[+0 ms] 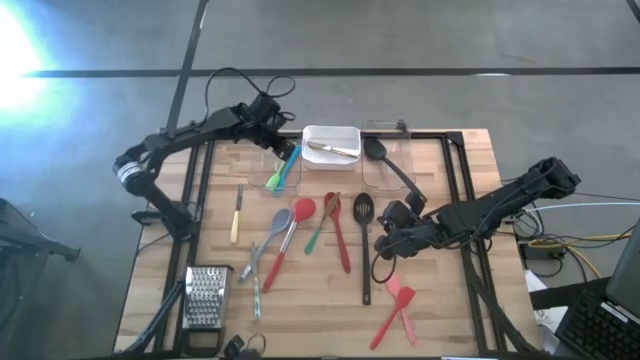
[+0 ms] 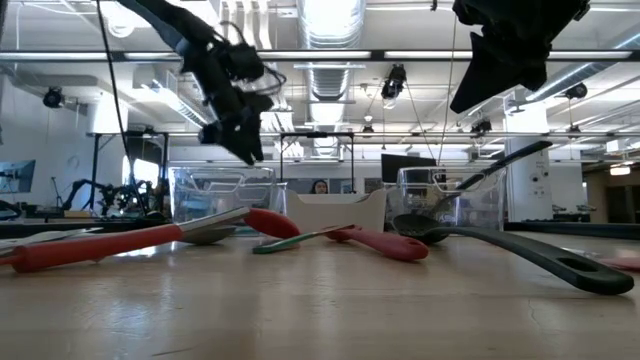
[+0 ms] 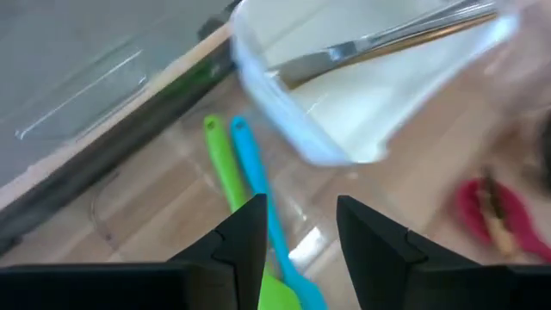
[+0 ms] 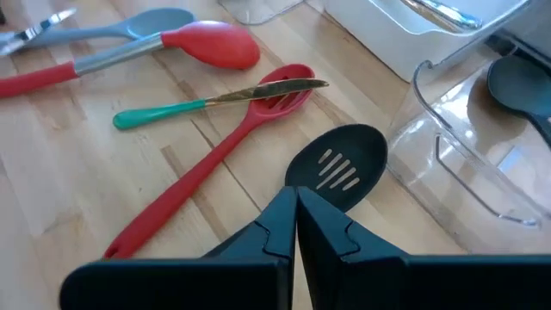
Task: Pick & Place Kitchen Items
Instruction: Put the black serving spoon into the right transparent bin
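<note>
My left gripper (image 1: 283, 137) (image 3: 301, 232) hangs open above a clear container (image 1: 268, 160) at the far left. In the container lie a blue spatula (image 3: 251, 164) and a green spatula (image 3: 221, 159). My right gripper (image 1: 384, 243) (image 4: 295, 211) is shut and empty. It hovers well above the table, over the black slotted spoon (image 4: 338, 164). On the table's middle lie a red spoon (image 1: 298, 218), a grey-blue spoon (image 1: 272, 228), a red slotted spoon (image 4: 215, 155) and a green-handled knife (image 4: 207, 103).
A white tray (image 1: 347, 133) with metal cutlery (image 3: 387, 39) stands at the far middle. Right of it is a second clear container (image 1: 372, 178) with a black spoon (image 1: 385, 160). A metal grater (image 1: 204, 296), a yellow-handled knife (image 1: 237, 215) and red spatulas (image 1: 393, 312) lie nearer.
</note>
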Robot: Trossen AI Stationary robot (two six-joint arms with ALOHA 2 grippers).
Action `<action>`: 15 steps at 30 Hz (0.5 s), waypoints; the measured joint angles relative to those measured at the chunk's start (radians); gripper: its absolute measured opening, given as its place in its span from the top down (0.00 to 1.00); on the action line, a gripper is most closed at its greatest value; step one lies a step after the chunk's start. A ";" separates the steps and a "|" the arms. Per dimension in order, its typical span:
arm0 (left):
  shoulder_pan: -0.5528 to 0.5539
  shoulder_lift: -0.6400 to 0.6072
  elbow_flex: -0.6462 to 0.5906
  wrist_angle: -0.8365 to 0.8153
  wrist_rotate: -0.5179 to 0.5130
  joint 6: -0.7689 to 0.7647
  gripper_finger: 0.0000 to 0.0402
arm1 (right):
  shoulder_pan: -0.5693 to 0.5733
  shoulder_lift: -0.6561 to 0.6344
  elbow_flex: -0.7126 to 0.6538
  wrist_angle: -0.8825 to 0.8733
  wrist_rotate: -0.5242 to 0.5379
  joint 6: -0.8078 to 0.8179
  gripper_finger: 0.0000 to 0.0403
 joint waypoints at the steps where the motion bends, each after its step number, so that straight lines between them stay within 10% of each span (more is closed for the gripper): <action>1: -0.015 -0.022 -0.001 0.000 -0.003 0.001 0.65 | 0.000 0.000 0.000 0.001 -0.001 0.012 0.98; 9: -0.225 -0.218 -0.118 0.131 -0.329 0.015 0.71 | 0.002 0.003 -0.009 0.009 -0.099 0.132 0.91; 15: -0.373 -0.352 -0.248 0.252 -0.368 0.031 0.74 | 0.002 0.003 -0.062 0.111 -0.152 0.209 0.77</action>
